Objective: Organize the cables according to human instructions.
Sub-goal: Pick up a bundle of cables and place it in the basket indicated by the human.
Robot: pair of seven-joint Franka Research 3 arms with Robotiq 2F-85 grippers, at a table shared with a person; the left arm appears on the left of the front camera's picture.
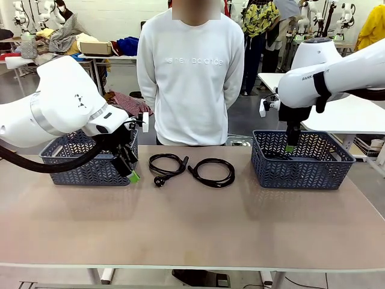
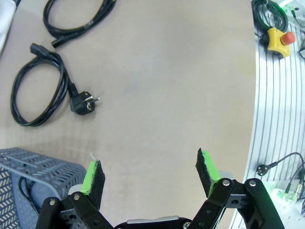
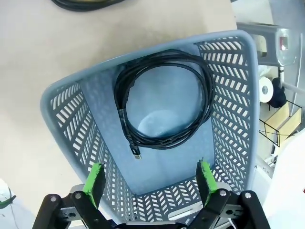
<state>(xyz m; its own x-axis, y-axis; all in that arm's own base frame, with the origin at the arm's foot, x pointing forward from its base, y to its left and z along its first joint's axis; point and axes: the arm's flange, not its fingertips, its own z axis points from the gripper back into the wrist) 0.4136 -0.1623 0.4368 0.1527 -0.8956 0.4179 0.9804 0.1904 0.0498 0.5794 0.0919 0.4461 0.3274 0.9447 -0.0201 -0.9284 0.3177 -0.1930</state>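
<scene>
Two cables sit loose on the table [image 1: 192,235] in the front view, mid-table between the baskets. The plug cable [image 1: 166,164] is on the left and the second cable [image 1: 212,172] is just right of it. Left basket [image 1: 78,171] at the table's left end, right basket [image 1: 313,174] at the right end. Left gripper [image 1: 131,171] is well above the table and tilted at the left basket's near right corner. Right gripper [image 1: 291,143] points down above the right basket. Person [image 1: 190,72] stands at the far edge, arms behind the back.

Left wrist view: left gripper fingers spread wide, nothing between the pads, bare table under them. Plug cable is coiled, its round plug lying on the table beside the coil. Second cable is beyond it, cut by the frame edge. A corner of the left basket sits beside one finger, with a black cord [image 2: 26,191] visible inside through the wall. Yellow box with red button [image 2: 277,39] sits past the table edge.

Right wrist view: right gripper fingers wide apart, empty, over the right basket. Basket cable [image 3: 164,95] lies coiled flat on the basket floor, its small connector end toward the gripper. Neither finger touches it.
</scene>
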